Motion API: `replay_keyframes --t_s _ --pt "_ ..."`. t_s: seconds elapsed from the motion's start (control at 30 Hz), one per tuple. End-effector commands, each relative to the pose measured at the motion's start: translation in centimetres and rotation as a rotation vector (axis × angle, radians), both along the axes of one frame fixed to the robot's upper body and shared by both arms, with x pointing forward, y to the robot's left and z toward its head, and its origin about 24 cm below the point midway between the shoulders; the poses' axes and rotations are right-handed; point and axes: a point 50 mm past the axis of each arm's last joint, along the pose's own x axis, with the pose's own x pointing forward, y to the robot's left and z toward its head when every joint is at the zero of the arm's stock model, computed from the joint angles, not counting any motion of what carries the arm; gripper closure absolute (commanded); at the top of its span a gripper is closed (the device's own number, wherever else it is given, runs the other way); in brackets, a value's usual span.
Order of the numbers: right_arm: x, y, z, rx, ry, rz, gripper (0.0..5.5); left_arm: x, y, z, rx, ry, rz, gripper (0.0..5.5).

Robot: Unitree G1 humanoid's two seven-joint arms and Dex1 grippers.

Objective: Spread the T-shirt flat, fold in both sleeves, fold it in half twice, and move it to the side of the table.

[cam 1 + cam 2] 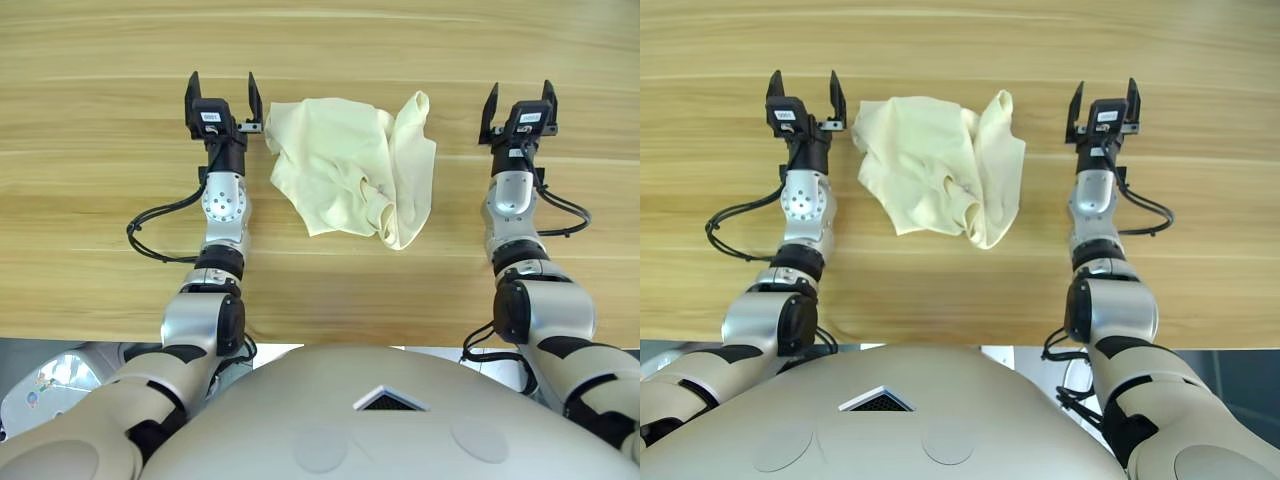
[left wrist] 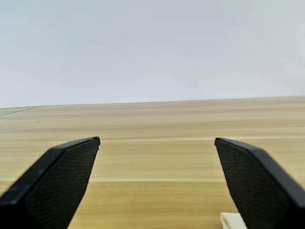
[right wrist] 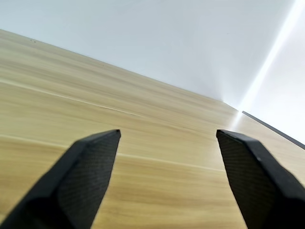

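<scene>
Crumpled T-shirt (image 1: 350,165) lies bunched on the table (image 1: 100,200) between two idle, empty grippers.

In the eye views the left gripper (image 1: 223,82) sits just beside the shirt's far-left corner, perhaps touching it, and the right gripper (image 1: 520,92) stands apart on the other side. Both have their fingers spread. The cloth is layered and twisted, so a pinch could catch two layers at once and drag the heap instead of opening it. In the left wrist view the fingers (image 2: 57,181) frame bare wood with only a scrap of pale cloth at one corner, so a closing grip here would likely miss the hem. In the right wrist view the spread fingers (image 3: 86,171) face bare table, and that arm must travel sideways, where a low pass could shove the shirt.
</scene>
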Motion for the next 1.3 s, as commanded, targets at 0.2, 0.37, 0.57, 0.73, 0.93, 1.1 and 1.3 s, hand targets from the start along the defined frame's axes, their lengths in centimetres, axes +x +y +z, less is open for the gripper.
replay_keyframes --t_s 0.2,0.37,0.57,0.73,0.93,1.1,1.3 --pt "0.3 0.0 0.3 -0.002 -0.009 0.005 1.76 -0.3 -0.1 -0.4 0.005 0.018 0.001 1.00" --pt "0.3 0.6 0.9 0.040 -0.071 0.047 1.76 0.0 0.9 -0.8 0.066 0.059 0.108 1.00" --pt "0.1 1.1 0.4 0.009 -0.044 0.086 1.76 0.3 1.0 -0.9 0.046 0.089 0.120 1.00" --pt "0.1 1.0 0.4 0.018 -0.042 0.078 1.76 0.2 0.9 -0.9 0.004 0.090 0.087 1.00" --pt "0.0 0.9 0.4 0.023 -0.050 0.070 1.76 0.1 1.1 -0.5 0.012 0.040 0.099 1.00" --pt "-0.1 0.8 0.5 0.017 -0.056 0.068 1.76 0.1 0.9 -0.3 0.005 0.024 0.090 1.00" --pt "-0.1 0.9 0.5 0.014 -0.057 0.072 1.76 0.0 0.8 -0.2 -0.003 0.016 0.083 1.00"
